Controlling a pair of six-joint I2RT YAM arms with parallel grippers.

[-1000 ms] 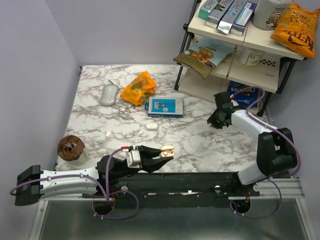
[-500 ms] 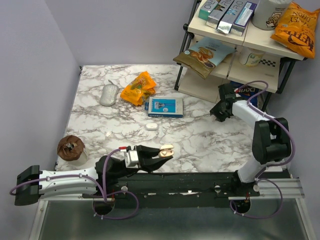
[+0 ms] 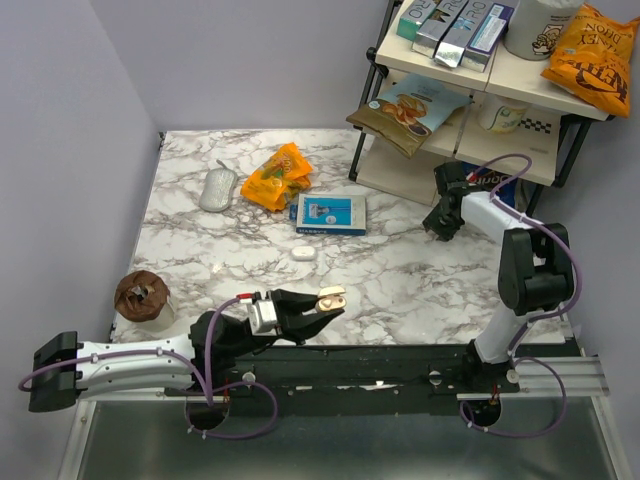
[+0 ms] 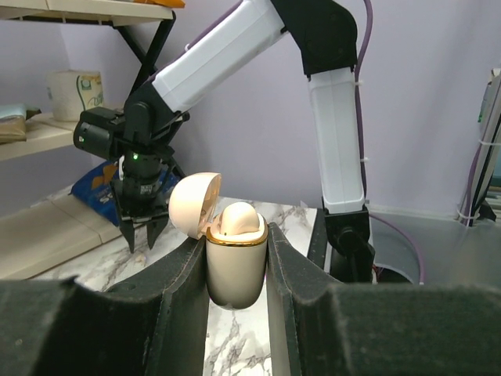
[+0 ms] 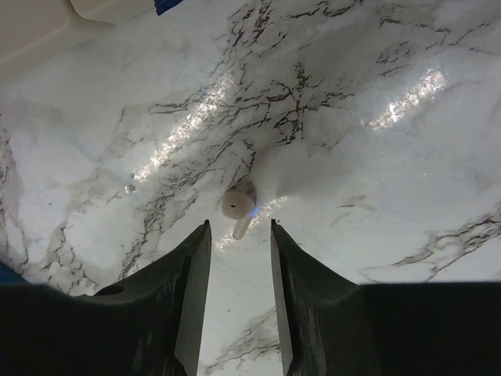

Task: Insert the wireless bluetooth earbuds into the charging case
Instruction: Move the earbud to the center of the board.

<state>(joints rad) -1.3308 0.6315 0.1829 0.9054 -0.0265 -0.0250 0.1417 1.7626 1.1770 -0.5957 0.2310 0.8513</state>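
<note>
One earbud [image 4: 238, 220] and one earbud [image 5: 236, 207] make two earbuds; one charging case [image 4: 233, 270], one mouse [image 3: 217, 188], one muffin [image 3: 141, 293], one blue-and-white box [image 3: 331, 213].

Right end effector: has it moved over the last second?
Yes. The right end effector has shifted slightly toward the shelf rack.

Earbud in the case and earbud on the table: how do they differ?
The earbud in the case sits in the open charging case that the left gripper holds; the earbud on the table lies loose on the marble table, ahead of the right gripper's open jaws. The first shows only its rounded top; the second shows its stem too. Both are small, pale and rounded.
</note>
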